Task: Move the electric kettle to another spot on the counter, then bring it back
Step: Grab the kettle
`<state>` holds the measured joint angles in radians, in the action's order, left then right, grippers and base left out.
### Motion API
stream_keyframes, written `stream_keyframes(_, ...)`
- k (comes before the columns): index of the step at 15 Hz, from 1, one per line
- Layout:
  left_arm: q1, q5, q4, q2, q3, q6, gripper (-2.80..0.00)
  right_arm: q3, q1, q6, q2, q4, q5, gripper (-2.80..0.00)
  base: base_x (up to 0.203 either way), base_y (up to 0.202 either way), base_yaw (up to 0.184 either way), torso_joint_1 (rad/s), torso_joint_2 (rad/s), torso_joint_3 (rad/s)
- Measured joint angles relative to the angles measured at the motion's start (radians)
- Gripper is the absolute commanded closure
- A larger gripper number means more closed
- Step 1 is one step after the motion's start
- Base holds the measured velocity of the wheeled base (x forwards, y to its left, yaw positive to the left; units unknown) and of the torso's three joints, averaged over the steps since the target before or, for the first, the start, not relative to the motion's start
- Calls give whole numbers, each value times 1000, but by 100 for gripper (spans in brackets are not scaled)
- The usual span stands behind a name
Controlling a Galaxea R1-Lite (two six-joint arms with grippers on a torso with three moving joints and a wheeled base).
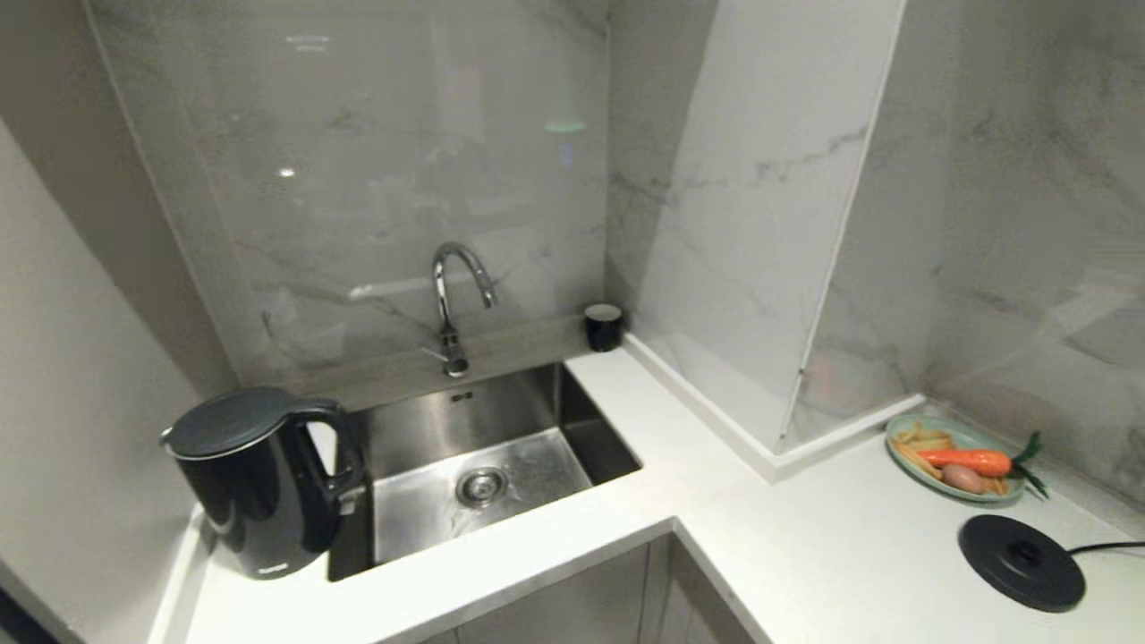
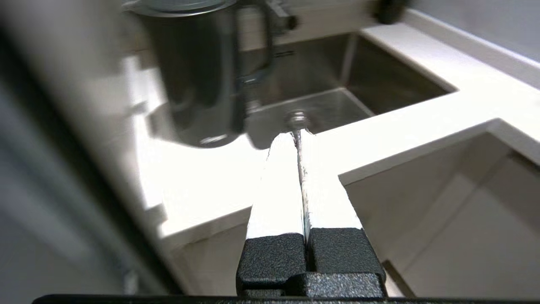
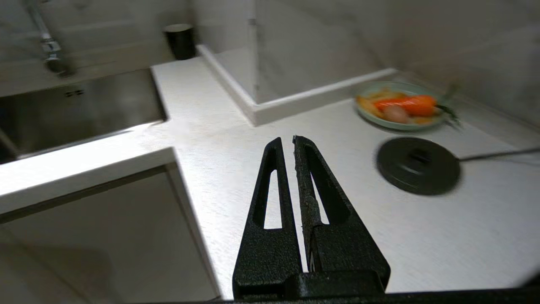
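The glossy black electric kettle [image 1: 259, 483] stands upright on the white counter [image 1: 805, 546] at the far left, beside the steel sink [image 1: 483, 465], with its loop handle toward the sink. In the left wrist view the kettle [image 2: 198, 71] is ahead of my left gripper [image 2: 297, 134], well apart from it; the white fingers are pressed together, shut and empty, over the counter's front edge. My right gripper [image 3: 287, 141] hovers over the counter [image 3: 211, 139], shut with nothing in it. Neither arm shows in the head view.
The flat black corded base disc [image 1: 1022, 562] lies at the right, also in the right wrist view [image 3: 417, 165]. Behind it sits a green plate of vegetables [image 1: 962, 458]. A small black cup [image 1: 603, 326] stands in the corner by the tap [image 1: 458, 295].
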<state>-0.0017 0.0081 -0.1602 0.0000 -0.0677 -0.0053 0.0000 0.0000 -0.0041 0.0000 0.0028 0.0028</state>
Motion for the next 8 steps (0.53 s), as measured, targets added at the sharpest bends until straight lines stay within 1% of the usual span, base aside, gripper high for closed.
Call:
stream_keyframes(2,0,0,0,0,0,-1,0,0,0,0,0,0,0,0,4,4,-116,0,12,8)
stream_keyframes(8,2,6,-1,0,0,-2,0,0,0,0,0,1,0,0,0,0,0,0,0,0)
